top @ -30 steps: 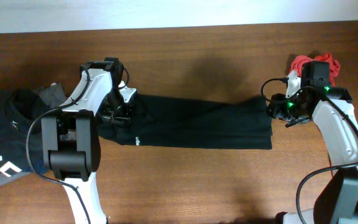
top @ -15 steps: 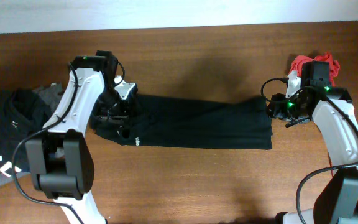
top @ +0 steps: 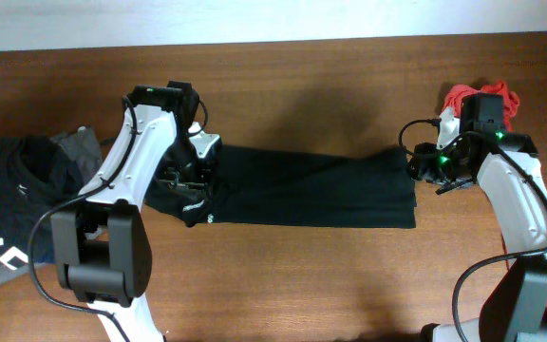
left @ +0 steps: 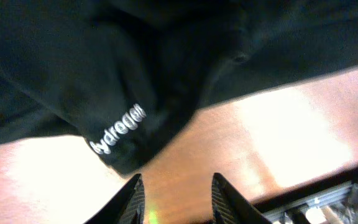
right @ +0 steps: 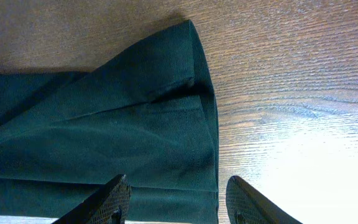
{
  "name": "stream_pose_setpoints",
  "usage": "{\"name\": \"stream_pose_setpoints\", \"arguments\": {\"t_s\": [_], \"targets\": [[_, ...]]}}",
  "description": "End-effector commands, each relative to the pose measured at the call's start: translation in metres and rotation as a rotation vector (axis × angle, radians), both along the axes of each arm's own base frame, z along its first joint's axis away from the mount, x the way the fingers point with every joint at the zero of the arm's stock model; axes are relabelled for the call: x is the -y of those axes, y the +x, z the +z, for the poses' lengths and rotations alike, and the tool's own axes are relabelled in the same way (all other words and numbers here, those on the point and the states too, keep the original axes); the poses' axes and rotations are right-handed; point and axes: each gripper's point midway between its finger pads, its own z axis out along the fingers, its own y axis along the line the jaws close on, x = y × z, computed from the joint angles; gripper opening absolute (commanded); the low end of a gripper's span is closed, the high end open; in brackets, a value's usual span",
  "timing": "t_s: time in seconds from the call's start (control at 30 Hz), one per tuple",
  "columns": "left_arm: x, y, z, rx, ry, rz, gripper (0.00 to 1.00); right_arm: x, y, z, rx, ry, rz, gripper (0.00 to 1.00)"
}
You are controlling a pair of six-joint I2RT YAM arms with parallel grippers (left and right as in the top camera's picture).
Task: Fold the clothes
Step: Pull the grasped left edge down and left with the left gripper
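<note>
Black garment lying flat, left pincer parted, empty, right pincer likewise (over its edge)

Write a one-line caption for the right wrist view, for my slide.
Open right gripper over the end of the folded dark garment on the wooden table.

Left tool, right tool: both agape

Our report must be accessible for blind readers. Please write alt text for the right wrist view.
A dark folded garment lies flat on a wooden table, its end edge running down the middle of the picture. The right hand hovers open at the bottom, its two fingers astride that edge, holding nothing.
</note>
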Motion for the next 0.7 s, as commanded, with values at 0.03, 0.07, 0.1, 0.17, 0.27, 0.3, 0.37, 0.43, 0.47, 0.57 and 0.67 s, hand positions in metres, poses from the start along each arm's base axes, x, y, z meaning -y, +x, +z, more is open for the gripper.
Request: {"name": "stream_pose_setpoints", "arguments": {"t_s": [0.03,0.07,0.1,0.17,0.27,0.3,0.37,0.43,0.47,0.57,0.67], "targets": [[-0.023,0.019,0.002,0.071,0.052,0.086,0.43,0.002,0.001,0.006,0.02,-0.011,-0.007,0.55],[-0.026,0.025,0.001,0.092,0.05,0.1,0.51,0.002,0.001,0.006,0.02,-0.011,-0.007,0.55],[-0.029,0.034,0.0,0.124,0.045,0.114,0.59,0.002,0.001,0.006,0.02,-0.011,-0.007,0.55],[-0.036,0.051,0.0,0.189,0.038,0.136,0.66,0.002,0.002,0.006,0.022,-0.011,-0.007,0.56],[-0.046,0.071,-0.001,0.26,0.031,0.167,0.66,0.003,0.004,0.007,0.032,-0.013,-0.007,0.58],[-0.048,0.074,-0.002,0.271,0.03,0.173,0.66,0.003,0.005,0.007,0.035,-0.014,-0.007,0.58],[-0.05,0.076,-0.006,0.284,0.03,0.178,0.66,0.003,0.006,0.006,0.035,-0.013,-0.007,0.59],[-0.051,0.078,-0.012,0.294,0.029,0.179,0.65,0.003,0.006,0.005,0.032,-0.012,-0.007,0.59],[-0.051,0.079,-0.015,0.3,0.027,0.172,0.65,0.003,0.006,0.004,0.03,-0.012,-0.008,0.59],[-0.05,0.084,-0.025,0.329,0.024,0.154,0.62,0.003,0.006,0.002,0.025,-0.011,-0.007,0.59],[-0.05,0.089,-0.033,0.356,0.021,0.154,0.58,0.003,0.006,0.002,0.025,-0.011,-0.008,0.59]]}}
